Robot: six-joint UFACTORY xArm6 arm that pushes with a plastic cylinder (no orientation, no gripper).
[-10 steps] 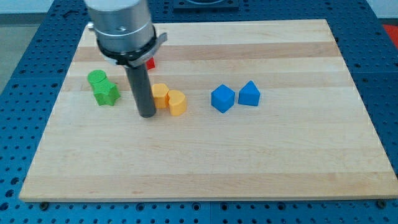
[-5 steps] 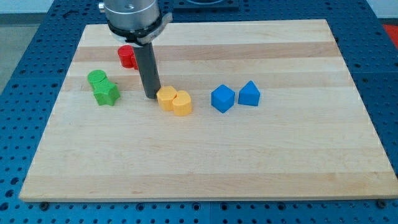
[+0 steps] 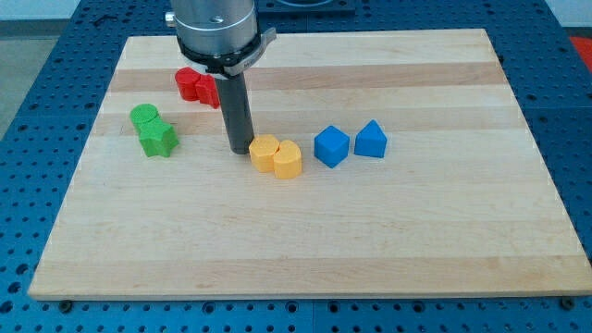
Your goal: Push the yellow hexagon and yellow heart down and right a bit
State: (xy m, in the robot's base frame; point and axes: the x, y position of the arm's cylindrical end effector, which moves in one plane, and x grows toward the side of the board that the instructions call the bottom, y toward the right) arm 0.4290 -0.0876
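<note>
The arm carries no jaws, only a dark rod whose tip touches the upper-left side of the yellow hexagon block. The yellow heart block sits pressed against the hexagon's right, near the middle of the pale wooden counter. The risk lies to the right: the blue cube-like block stands near the heart, so a push running too rightward could knock into it, or the pair could split apart.
</note>
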